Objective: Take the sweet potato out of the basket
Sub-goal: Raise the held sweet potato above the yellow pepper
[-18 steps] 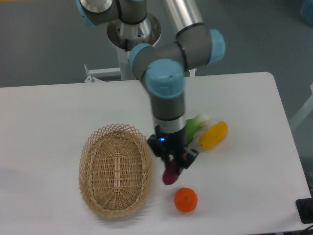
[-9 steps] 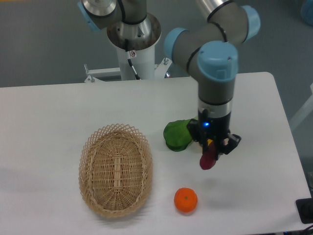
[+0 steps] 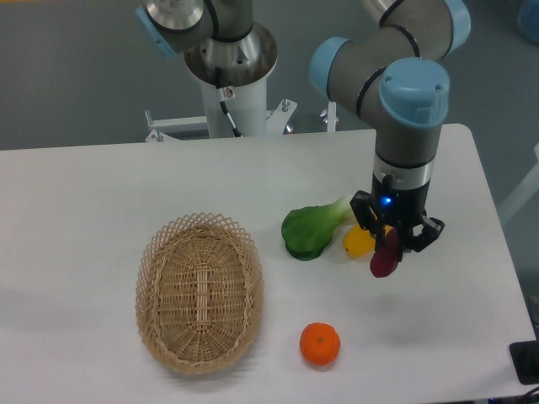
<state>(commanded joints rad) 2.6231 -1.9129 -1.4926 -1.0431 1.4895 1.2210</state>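
Black two-finger claw point(image 3: 392, 250) gripped reddish-purple sweet potato point(image 3: 386, 257) above white desk point(image 3: 101, 185), oval tan wicker basket point(image 3: 200, 291) well left, grey floor behind.

One fixed camera looks down from high at the near side — white table point(image 3: 101, 185) filling the view, grey floor point(image 3: 67, 76) beyond.

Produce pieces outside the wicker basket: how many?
4: reddish-purple sweet potato in the gripper; yellow oblong vegetable partly behind it; green leafy vegetable left of that; round orange nearer the camera. Light tan woven basket looks empty.
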